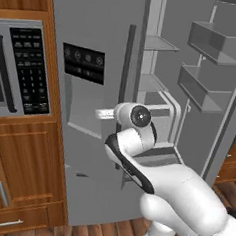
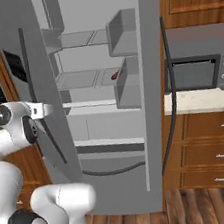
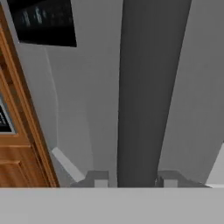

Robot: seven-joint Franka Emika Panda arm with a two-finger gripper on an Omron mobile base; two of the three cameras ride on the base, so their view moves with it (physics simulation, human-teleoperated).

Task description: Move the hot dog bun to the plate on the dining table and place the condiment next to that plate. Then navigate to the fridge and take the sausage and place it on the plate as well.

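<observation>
Clamping the dark vertical bar handle (image 3: 151, 87) of the grey fridge's left door (image 1: 90, 113), the two-finger gripper (image 3: 133, 180) is seen in the hand view with one grey fingertip on each side of the bar; the jaws are drawn in against it, so the handle is what is held. In the left base view the same handle (image 1: 128, 65) is seen running down the right edge of the partly open left door, beside a black control panel (image 1: 83, 63) and a recessed dispenser, with the white arm's wrist reaching towards the door in front of it. In the right base view the handle (image 2: 37, 94) is crossed by the arm's white wrist.

The right door (image 1: 214, 72) of the fridge is seen swung open, its grey door bins facing into the room. Pale grey shelves are exposed inside. A small reddish sausage (image 2: 115, 74) is seen in the right base view lying on the middle shelf (image 2: 79, 80), near that shelf's right end, well apart from the gripper.

A black-fronted wall oven keypad (image 1: 28, 68) is set in brown wooden cabinetry to the left of the fridge. A dark microwave (image 2: 194, 74) is seen on a pale counter to the right, above wooden drawers.
</observation>
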